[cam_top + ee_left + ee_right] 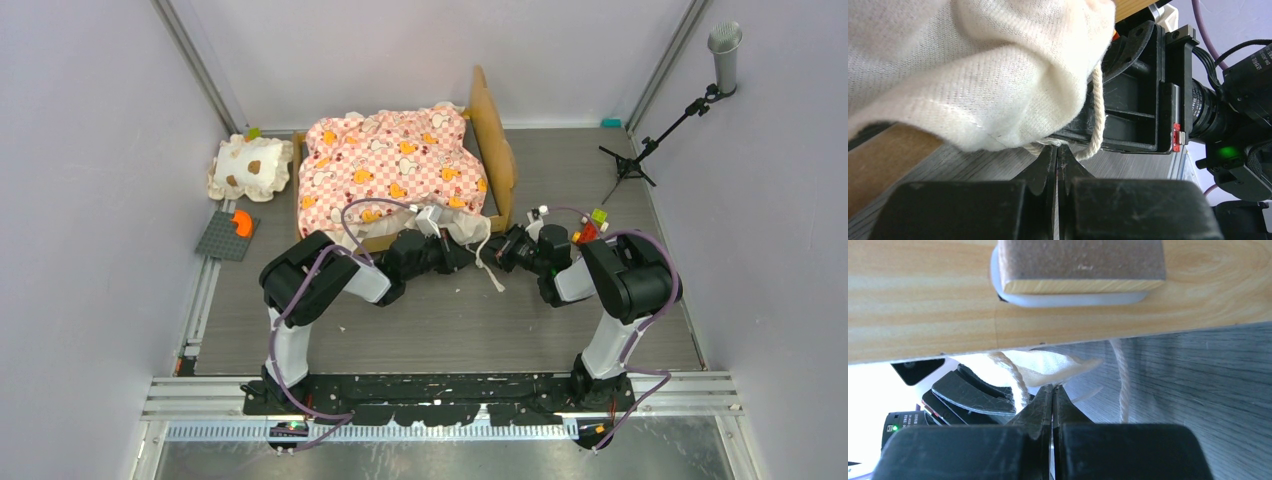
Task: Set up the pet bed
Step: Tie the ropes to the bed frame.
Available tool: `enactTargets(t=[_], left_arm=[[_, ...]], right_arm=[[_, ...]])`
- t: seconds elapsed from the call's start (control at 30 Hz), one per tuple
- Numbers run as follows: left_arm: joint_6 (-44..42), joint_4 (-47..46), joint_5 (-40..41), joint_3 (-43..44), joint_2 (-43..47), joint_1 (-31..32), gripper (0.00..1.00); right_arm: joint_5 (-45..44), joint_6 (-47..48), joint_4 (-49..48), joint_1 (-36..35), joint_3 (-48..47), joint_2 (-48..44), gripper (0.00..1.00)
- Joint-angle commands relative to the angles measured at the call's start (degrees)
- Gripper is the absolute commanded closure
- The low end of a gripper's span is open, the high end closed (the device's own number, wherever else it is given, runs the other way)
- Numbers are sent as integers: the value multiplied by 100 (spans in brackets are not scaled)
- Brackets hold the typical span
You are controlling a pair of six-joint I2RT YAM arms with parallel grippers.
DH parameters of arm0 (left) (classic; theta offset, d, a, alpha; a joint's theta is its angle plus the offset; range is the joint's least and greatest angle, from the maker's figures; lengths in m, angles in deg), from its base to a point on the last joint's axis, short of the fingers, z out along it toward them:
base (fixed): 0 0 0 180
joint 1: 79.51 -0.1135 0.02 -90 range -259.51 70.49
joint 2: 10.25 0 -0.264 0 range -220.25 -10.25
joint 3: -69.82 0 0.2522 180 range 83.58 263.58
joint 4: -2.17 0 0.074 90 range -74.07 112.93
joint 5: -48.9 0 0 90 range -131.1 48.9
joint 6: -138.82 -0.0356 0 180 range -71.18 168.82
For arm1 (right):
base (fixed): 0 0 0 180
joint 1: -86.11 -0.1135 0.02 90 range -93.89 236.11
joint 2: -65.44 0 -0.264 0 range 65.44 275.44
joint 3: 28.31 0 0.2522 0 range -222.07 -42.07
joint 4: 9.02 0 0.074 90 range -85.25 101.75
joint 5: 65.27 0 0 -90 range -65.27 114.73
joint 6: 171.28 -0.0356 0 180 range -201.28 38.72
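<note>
The pet bed (395, 165) stands at the back middle of the top view, its pink checkered mattress rumpled on the light-wood frame, its headboard (495, 140) on the right. A cream cloth (460, 225) with a cream cord (490, 270) hangs off its near right corner. My left gripper (466, 250) is shut, its tips (1058, 146) pinching the cord (1097, 115) just under the cloth (973, 75). My right gripper (505, 248) faces it, shut at the cord below the wooden frame (923, 300). A second strand of cord (1122, 385) hangs beside it.
A cream ruffled pillow (250, 168) with brown spots lies at the back left. In front of it sits a grey baseplate (222, 240) with an orange piece (241, 222). A microphone stand (660, 130) stands at the back right. Walls close in on both sides.
</note>
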Motion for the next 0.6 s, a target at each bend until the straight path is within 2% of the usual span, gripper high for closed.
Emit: enactTargets(t=[0.0, 0.07, 0.13, 0.27, 0.4, 0.57], left_arm=[[14, -375, 70, 228, -15, -8, 100], [-6, -368, 83, 194, 19, -8, 100], [-28, -353, 98, 160, 53, -8, 100], [-78, -316, 119, 99, 117, -8, 100], [-87, -313, 131, 71, 135, -6, 100], [-83, -314, 115, 62, 152, -8, 100]], right_arm=[[267, -19, -316, -50, -3, 27, 99], [252, -18, -352, -49, 21, -1, 97], [179, 22, -307, -48, 40, -76, 89], [-42, 346, 320, -40, 50, -489, 79], [-470, 1034, 1689, -46, -31, -1185, 71], [-1397, 2284, 4115, -44, -355, -2277, 70]])
